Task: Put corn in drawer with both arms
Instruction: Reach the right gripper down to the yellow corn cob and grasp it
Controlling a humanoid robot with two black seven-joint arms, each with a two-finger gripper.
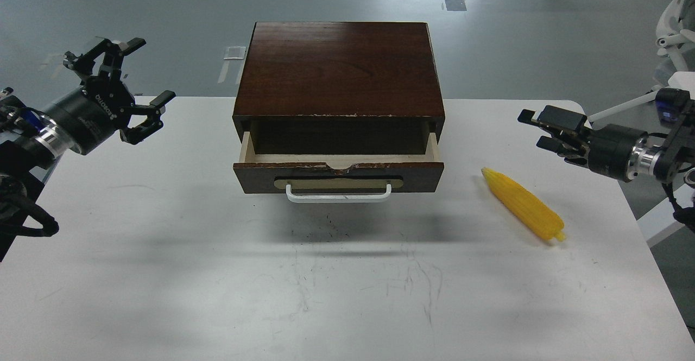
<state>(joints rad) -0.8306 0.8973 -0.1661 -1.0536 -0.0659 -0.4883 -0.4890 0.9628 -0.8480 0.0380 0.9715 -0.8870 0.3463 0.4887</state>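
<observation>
Yellow: one corn point(523, 205), one open drawer point(339, 172), two grippers, jaws apart.

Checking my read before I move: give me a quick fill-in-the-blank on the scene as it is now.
1. The drawer of the brown box is ____.
2. The corn lies on the ____.
3. The corn is nearest the ____ hand.
4. The left hand holds ____.

Missing words: open; table; right; nothing
</observation>
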